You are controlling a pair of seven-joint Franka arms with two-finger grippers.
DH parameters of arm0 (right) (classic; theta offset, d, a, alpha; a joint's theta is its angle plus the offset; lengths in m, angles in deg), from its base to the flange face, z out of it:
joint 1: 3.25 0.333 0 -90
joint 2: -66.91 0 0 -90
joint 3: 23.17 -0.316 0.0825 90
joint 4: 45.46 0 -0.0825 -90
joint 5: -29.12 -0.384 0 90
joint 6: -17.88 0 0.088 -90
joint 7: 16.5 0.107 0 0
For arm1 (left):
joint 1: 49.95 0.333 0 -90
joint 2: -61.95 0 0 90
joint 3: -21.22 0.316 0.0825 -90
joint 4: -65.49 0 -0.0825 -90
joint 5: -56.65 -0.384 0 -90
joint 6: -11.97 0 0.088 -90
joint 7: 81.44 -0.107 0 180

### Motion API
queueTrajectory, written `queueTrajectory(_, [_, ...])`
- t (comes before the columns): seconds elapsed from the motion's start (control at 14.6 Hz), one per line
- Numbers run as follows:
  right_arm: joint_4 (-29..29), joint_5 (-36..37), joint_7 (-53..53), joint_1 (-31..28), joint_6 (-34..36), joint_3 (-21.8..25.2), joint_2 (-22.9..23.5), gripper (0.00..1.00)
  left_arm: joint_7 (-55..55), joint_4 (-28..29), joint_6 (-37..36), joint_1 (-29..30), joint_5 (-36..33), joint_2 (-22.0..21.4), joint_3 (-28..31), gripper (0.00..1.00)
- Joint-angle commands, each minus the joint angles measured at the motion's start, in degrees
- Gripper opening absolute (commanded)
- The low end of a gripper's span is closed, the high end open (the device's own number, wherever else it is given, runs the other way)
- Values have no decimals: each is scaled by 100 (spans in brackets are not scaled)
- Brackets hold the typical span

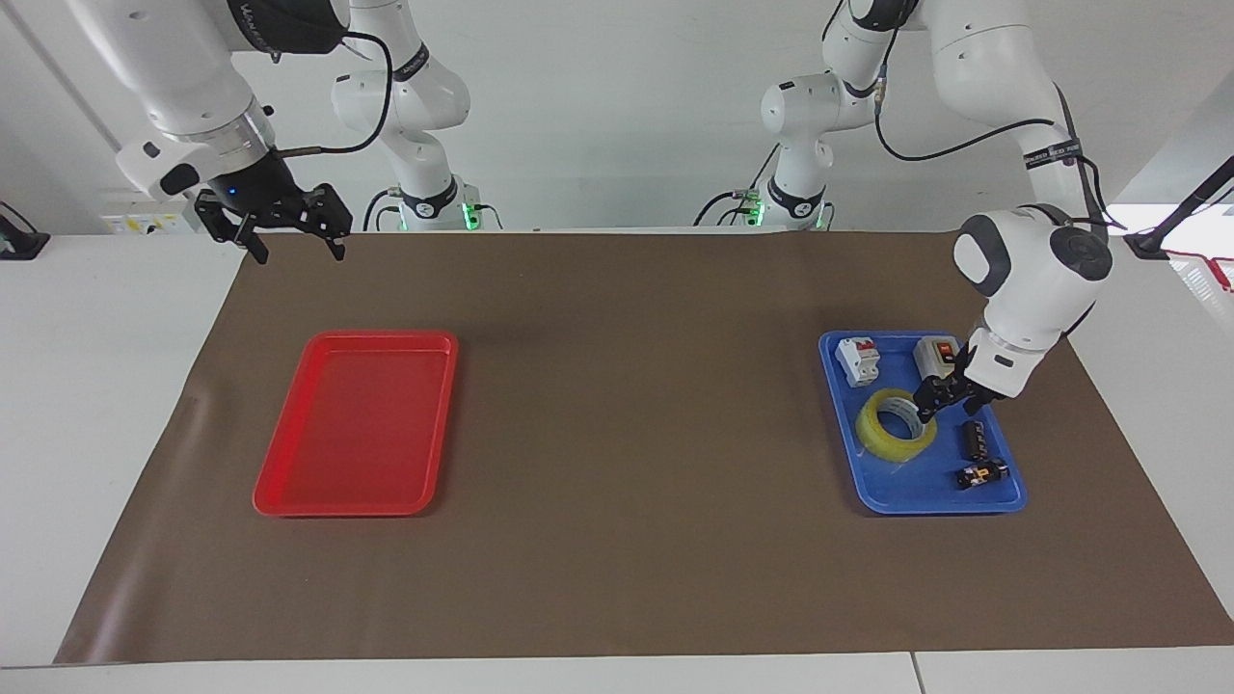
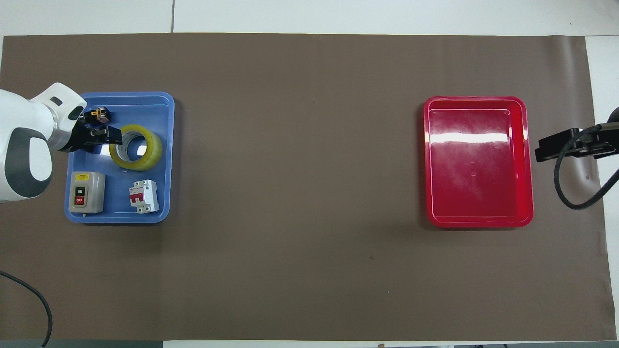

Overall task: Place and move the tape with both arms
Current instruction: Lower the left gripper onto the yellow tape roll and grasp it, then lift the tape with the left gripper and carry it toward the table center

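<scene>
The tape [image 1: 882,435] is a yellow translucent roll lying flat in the blue tray [image 1: 916,493] at the left arm's end of the table; it also shows in the overhead view [image 2: 151,152]. My left gripper [image 1: 946,409] is low over the tray, open, with its fingertips at the tape's rim on the side toward the black cylinder [image 1: 975,439]. In the overhead view the left gripper [image 2: 110,137] overlaps that edge of the roll. My right gripper [image 1: 296,251] is open and empty, waiting in the air beside the red tray [image 1: 357,424].
The blue tray [image 2: 145,104] also holds a grey on/off switch box [image 2: 86,192], a white circuit breaker [image 2: 143,196] and a small black-and-yellow part [image 2: 97,115]. The red tray [image 2: 478,164] holds nothing. A brown mat [image 1: 617,434] covers the table.
</scene>
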Motion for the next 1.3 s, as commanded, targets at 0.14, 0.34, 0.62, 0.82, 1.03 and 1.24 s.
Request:
queueTrajectory(0.14, [30,57,-113,-43,-37,-25,-37,100,27,196,209,5,-30,33,-2,61])
queueTrajectory(0.34, [30,57,-113,-43,-37,-25,-37,100,97,196,122,-22,-30,33,-2,3])
queueTrajectory(0.62, [30,57,-113,-43,-37,-25,-37,100,124,-512,-806,-197,-30,59,-11,0])
queueTrajectory(0.82, [30,57,-104,-43,-37,-25,-37,100,815,-2146,-2528,-627,-22,322,-11,0])
queueTrajectory(1.03, [30,57,-113,-34,-37,-25,-37,100,1999,-2993,-3585,-1600,-22,524,-11,0])
queueTrajectory(1.24, [30,57,-104,-43,-37,-25,-37,100,3312,-2960,-3159,-2559,75,533,-11,0])
